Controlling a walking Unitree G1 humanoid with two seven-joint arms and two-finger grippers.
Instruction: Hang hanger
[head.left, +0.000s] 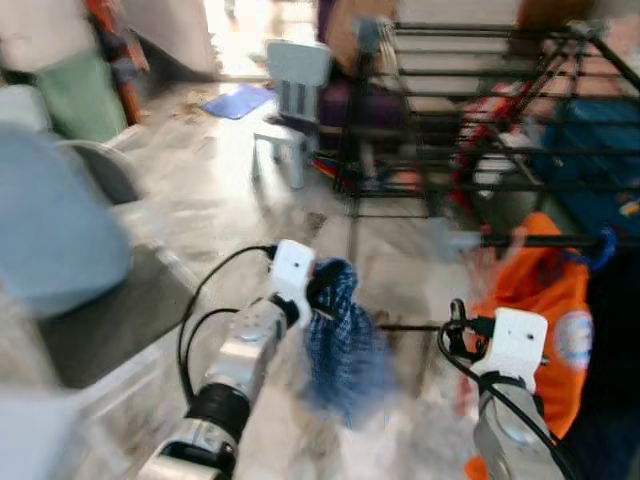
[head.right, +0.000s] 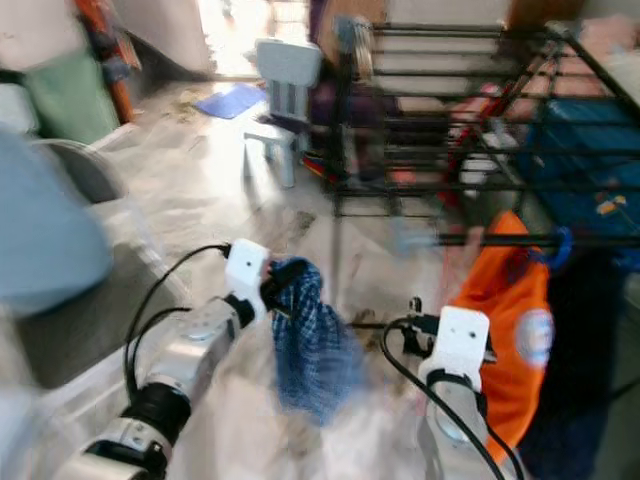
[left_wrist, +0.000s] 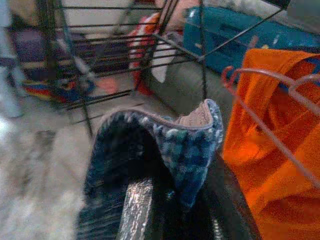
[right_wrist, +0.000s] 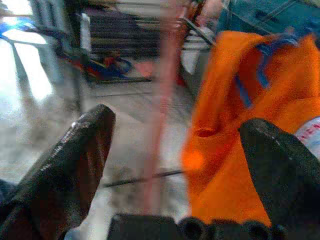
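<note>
In the left eye view, the left tool (head.left: 322, 285) is pinching a blue checked cloth (head.left: 343, 345) at frame centre, carrying it toward the black drying rack (head.left: 500, 120) at upper right; the next move likely calls for lifting it to a rail.

In the left wrist view, a reddish hanger (left_wrist: 265, 107) is lying just beside the cloth, against an orange shirt (left_wrist: 272, 165).

In the right wrist view, the right tool (right_wrist: 175, 150) is spread, the blurred hanger standing between its fingers.

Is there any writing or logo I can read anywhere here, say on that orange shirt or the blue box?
No text can be read.
Orange shirt: a round pale badge with red lettering at its edge in the right wrist view, too blurred to read.
Blue box: small orange marks, too blurred to tell.
</note>
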